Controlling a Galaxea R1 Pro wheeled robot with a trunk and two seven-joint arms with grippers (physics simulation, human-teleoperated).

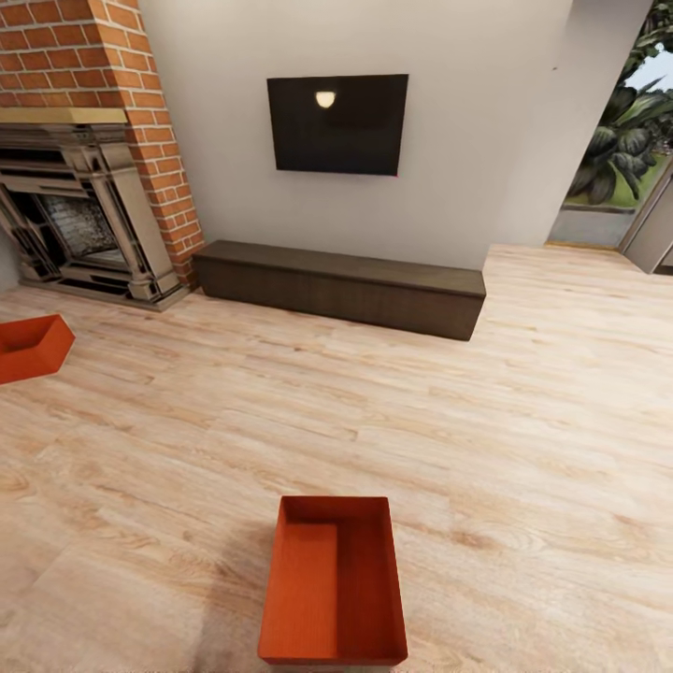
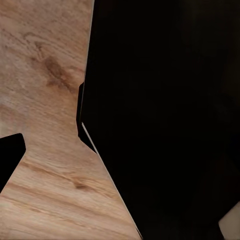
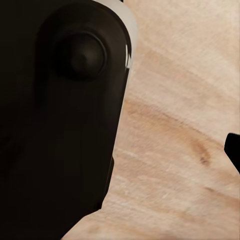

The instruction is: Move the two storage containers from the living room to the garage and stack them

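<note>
I am in the living room, on its light wood plank floor (image 1: 523, 393). One orange-red storage container (image 1: 334, 579) lies straight ahead and close, open side up and empty. The other storage container (image 1: 31, 347) sits at the far left near the fireplace, cut off by the picture's edge. In the left wrist view a dark fingertip (image 2: 10, 157) juts in over the planks at the picture's edge. The right wrist view has a dark fingertip (image 3: 234, 152) at its edge too. Both stand far off centre with nothing held. The garage is out of view.
A red brick fireplace (image 1: 89, 178) fills the back left. A long dark low cabinet (image 1: 341, 286) runs along the wall under a black TV (image 1: 337, 123). At the back right an opening (image 1: 617, 159) looks out on plants. Black robot parts (image 2: 165, 120) block much of both wrist views.
</note>
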